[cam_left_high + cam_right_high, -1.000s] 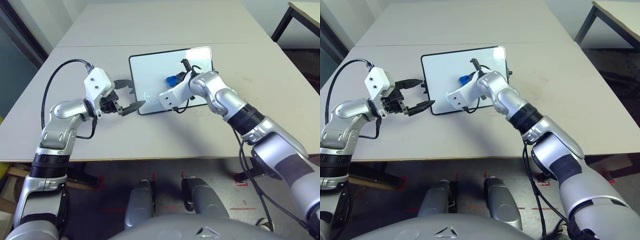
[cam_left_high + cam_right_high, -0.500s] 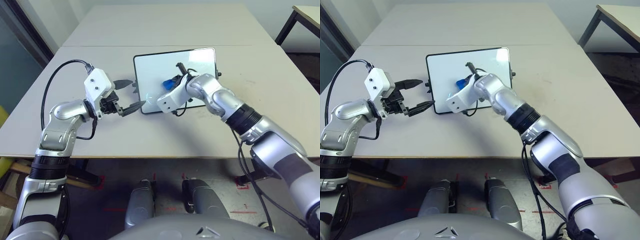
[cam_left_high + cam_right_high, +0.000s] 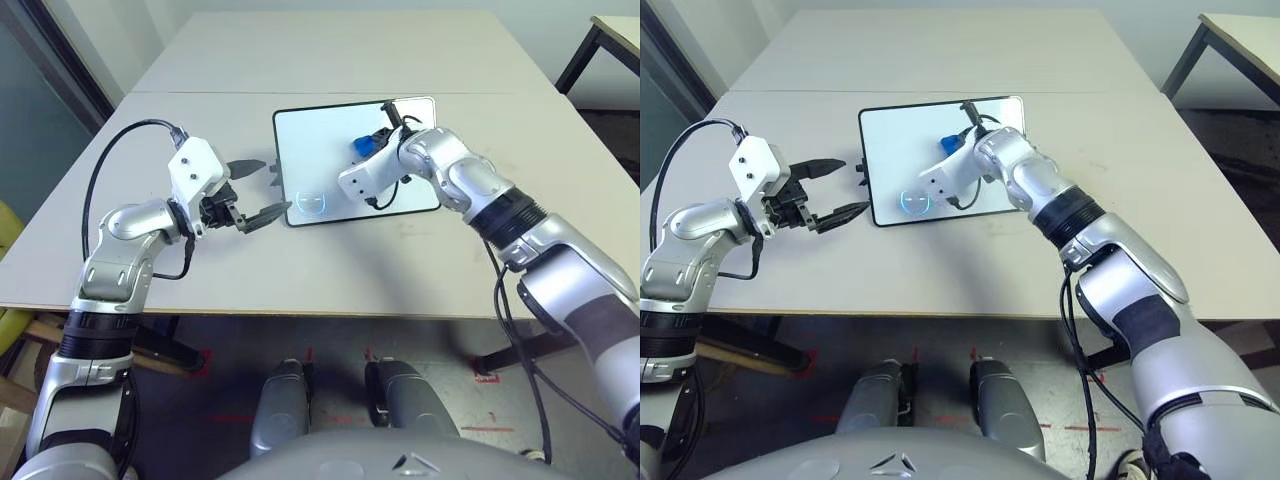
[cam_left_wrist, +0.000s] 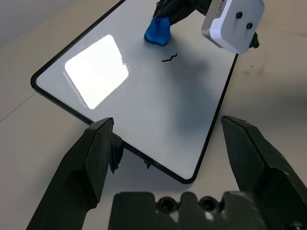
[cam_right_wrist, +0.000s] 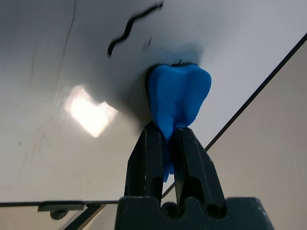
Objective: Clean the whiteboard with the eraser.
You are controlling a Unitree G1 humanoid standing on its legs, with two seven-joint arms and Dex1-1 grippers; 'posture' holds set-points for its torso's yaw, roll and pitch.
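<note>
The left pincer hovers spread off the left edge of the whiteboard lying on the worktop, while the right pincer pinches the eraser against the board, the remaining squiggle lying just beyond the eraser's tip.

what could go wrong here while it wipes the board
The eraser is pinched at one end by the right tool, so pressing may bend or twist it out. One black squiggle lies beside the eraser and could be missed. The left tool is open at the whiteboard edge, not clamping it, so the board might slide.
</note>
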